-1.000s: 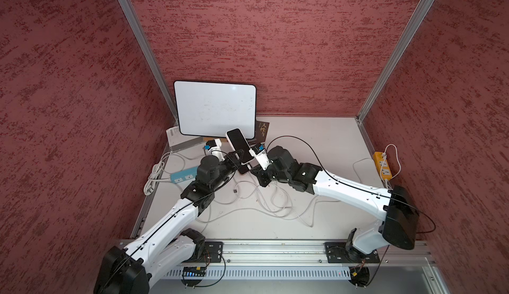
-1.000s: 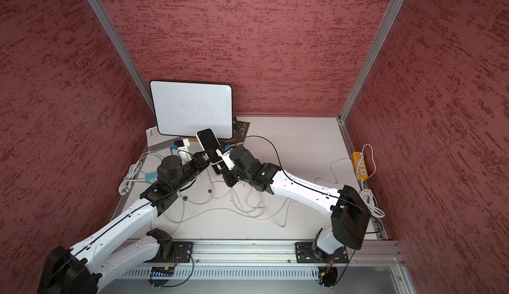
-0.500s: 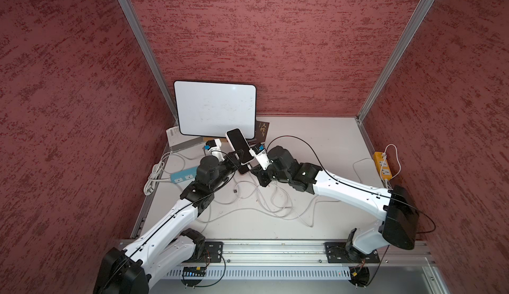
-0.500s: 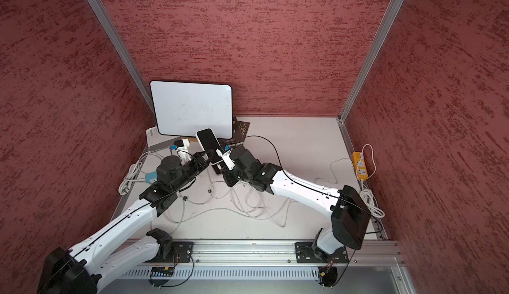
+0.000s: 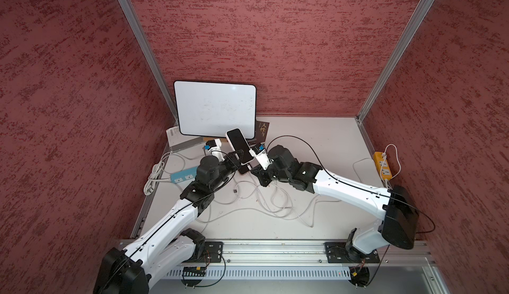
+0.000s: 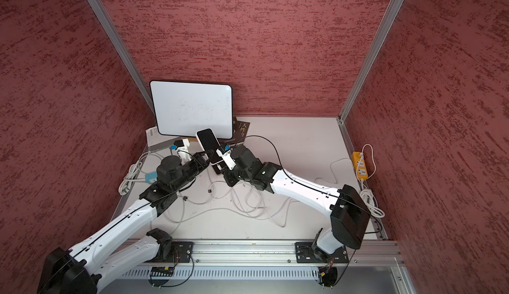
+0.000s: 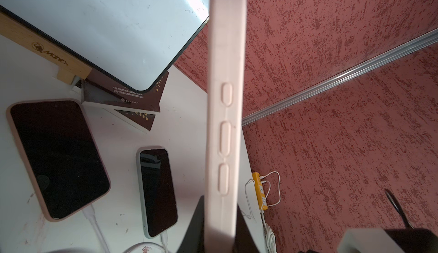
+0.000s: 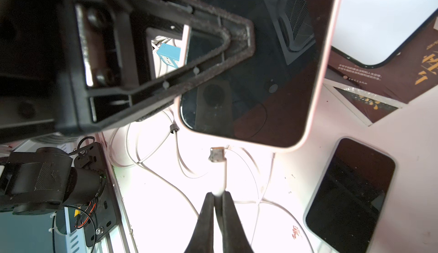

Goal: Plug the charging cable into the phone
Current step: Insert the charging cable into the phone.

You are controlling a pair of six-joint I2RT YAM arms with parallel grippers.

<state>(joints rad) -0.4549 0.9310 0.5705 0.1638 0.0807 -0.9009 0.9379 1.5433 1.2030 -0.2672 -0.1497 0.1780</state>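
Note:
The phone (image 5: 237, 142) (image 6: 207, 140), dark-screened in a pale pink case, is held up off the table and tilted. My left gripper (image 5: 236, 158) (image 7: 220, 218) is shut on its lower part, one black finger (image 8: 213, 50) lying across the screen (image 8: 260, 78). In the left wrist view I see the phone's side edge (image 7: 225, 121) with three buttons. My right gripper (image 8: 218, 193) (image 5: 252, 168) is shut on the white charging cable (image 8: 224, 176). The cable's metal plug (image 8: 216, 154) points at the phone's bottom edge, just short of it.
Two other phones, one pink-cased (image 7: 57, 159) and one pale green (image 7: 157, 192), lie on the table with cables in them. Behind stand a whiteboard (image 5: 216, 109) and a brown book (image 5: 261, 130). Loose white cables (image 5: 275, 199), a blue power strip (image 5: 183, 175), a yellow power strip (image 5: 382, 164).

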